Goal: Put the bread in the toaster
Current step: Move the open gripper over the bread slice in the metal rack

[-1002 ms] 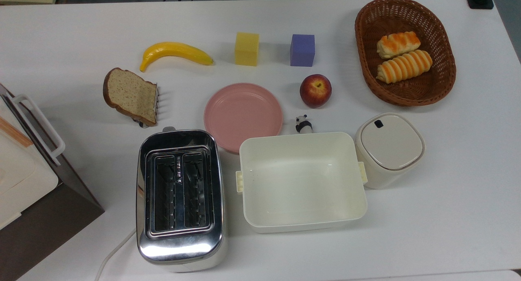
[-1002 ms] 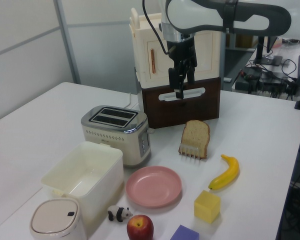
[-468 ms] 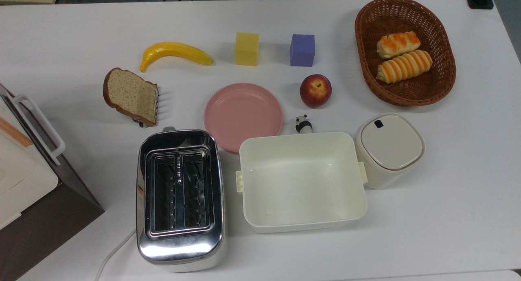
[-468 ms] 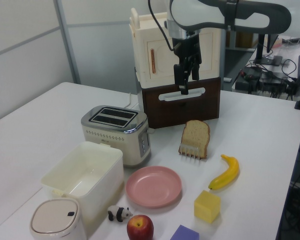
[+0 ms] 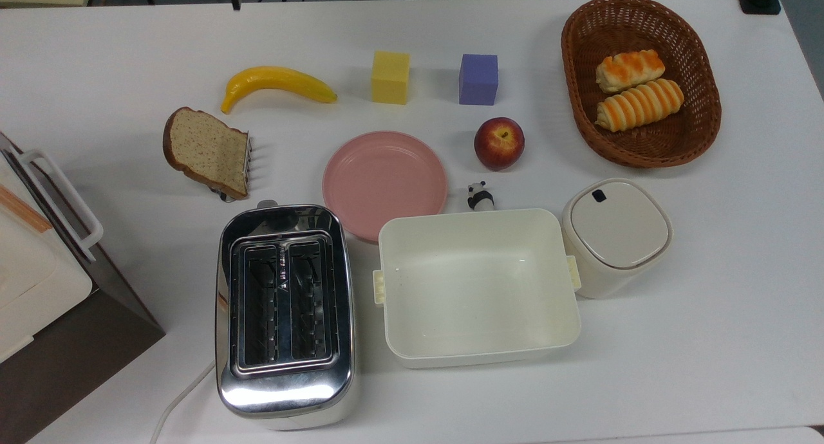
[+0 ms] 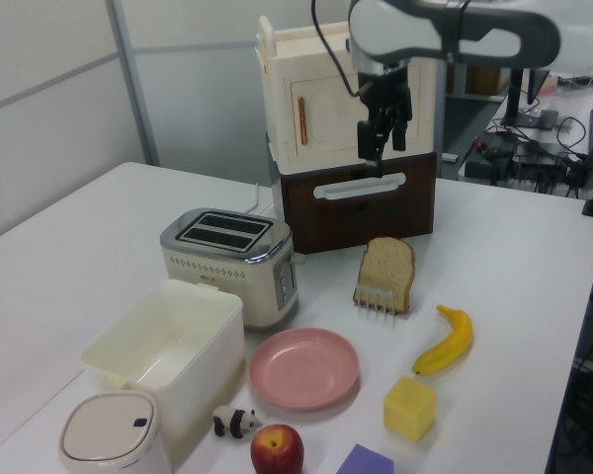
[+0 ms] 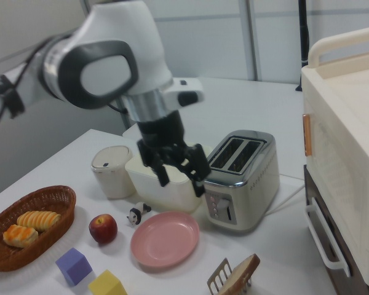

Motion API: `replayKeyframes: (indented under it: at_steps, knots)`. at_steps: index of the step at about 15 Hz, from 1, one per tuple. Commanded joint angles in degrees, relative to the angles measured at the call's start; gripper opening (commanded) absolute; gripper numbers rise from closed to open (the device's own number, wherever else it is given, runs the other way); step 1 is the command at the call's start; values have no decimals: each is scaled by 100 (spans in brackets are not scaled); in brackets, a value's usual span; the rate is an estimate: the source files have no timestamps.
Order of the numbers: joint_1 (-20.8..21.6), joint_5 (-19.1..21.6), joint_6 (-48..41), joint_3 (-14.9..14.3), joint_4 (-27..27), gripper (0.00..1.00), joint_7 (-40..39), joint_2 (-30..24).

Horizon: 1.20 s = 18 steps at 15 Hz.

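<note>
Toward the left in the top view, a flat slice of brown speckled bread (image 5: 205, 150) leans upright against a small metal wire rack (image 5: 248, 159), at about ten o'clock from the white table's (image 5: 708, 341) middle. At six o'clock from the bread stands the shiny chrome two-slot toaster (image 5: 284, 312), both dark slots empty and apart from the slice. At two o'clock from the bread lies a yellow banana (image 5: 277, 83). Next comes a round pink plate (image 5: 384, 179), just beside the toaster's far corner, then a yellow foam cube (image 5: 391, 76) at twelve o'clock from the plate and a purple cube (image 5: 478, 79) beside it. A cream rectangular tub (image 5: 476, 286) sits right of the toaster, with a red apple (image 5: 499, 142) at twelve o'clock from it. Farthest right is a brown oval wicker basket (image 5: 579, 103).

In the left view the black two-finger gripper (image 6: 380, 148) hangs in the air well above the bread (image 6: 386, 273), at its twelve o'clock, holding nothing; in the right view its fingers (image 7: 162, 171) stand spread apart.
</note>
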Motion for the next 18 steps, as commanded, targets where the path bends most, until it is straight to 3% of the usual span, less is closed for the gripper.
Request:
replayKeyframes:
  at_steps: [1, 7, 18]
  knots:
    - [-188, -49, 356, -10, -12, 100, -134, 158]
    - [-619, -101, 541, -10, -47, 100, -265, 421]
    - [-751, -189, 795, -1, -214, 100, -266, 861]
